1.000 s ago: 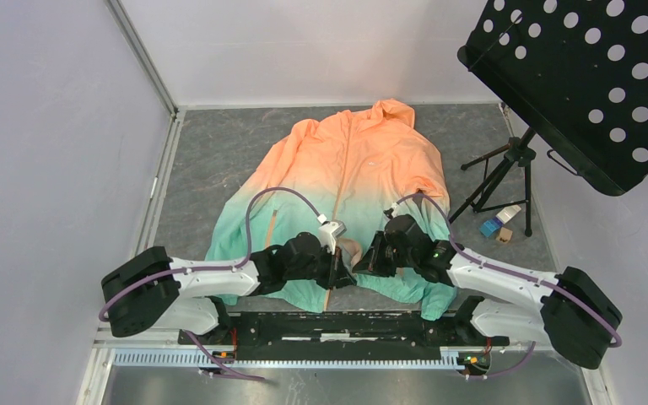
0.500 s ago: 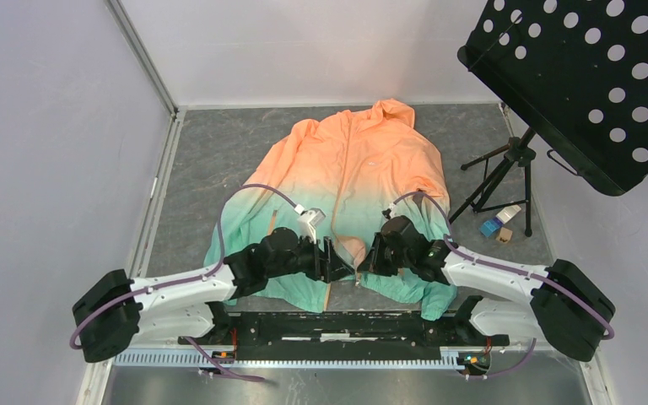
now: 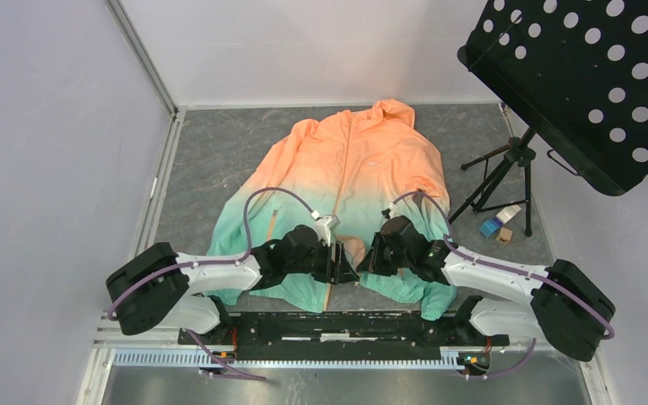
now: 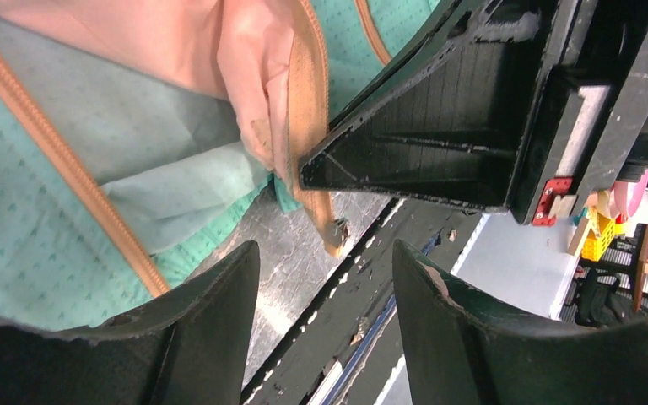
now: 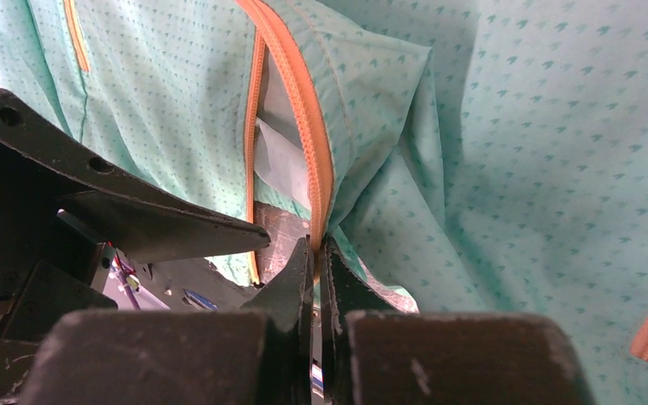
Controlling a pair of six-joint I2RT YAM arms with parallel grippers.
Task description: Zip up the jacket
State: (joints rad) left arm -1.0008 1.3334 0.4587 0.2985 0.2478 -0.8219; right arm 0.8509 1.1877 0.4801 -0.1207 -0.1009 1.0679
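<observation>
Grey mat [image 3: 211,160]: right tool [image 5: 316,253] clamped on jacket [image 3: 346,160] zipper [image 5: 314,160]; left tool [image 4: 325,257] agape.

A grey marbled mat [image 3: 219,160] covers the table, boxed in by white walls [image 3: 304,42] at the left and back. At the right, a black perforated music stand [image 3: 582,84] tilts over the corner on a black tripod [image 3: 502,181]. A white box [image 3: 508,213], a blue box [image 3: 490,227] and a brown block [image 3: 504,235] lie close together just beside its feet. Along the near edge runs a black rail [image 3: 346,325], with a silver toothed strip [image 3: 287,359] just in front of it.
</observation>
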